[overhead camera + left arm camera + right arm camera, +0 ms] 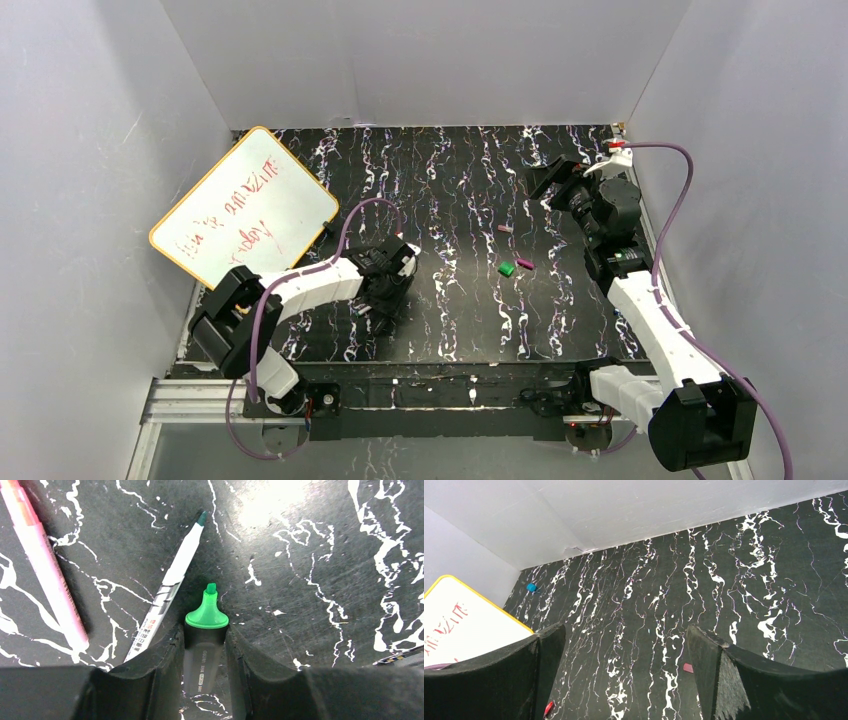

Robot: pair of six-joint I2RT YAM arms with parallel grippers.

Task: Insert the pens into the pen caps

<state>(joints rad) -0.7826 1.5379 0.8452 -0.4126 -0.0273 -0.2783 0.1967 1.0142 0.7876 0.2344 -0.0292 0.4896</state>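
The thick black pen with a green tip (202, 650) lies on the table, and my left gripper (204, 640) is shut on its barrel just behind the green collar. To its left lie the slim white-grey pen (170, 582) and the slim magenta pen (45, 570). In the top view the left gripper (385, 300) is low at the table's left-centre. The green cap (507, 268), magenta cap (524, 263) and pale pink cap (505, 229) lie mid-table. My right gripper (553, 183) hangs open and empty at the far right, above the pale pink cap (688, 668).
A yellow-rimmed whiteboard (243, 208) with red writing leans at the back left; its corner shows in the right wrist view (459, 630). A small blue object (531, 587) sits near the back wall. White walls close in three sides of the table.
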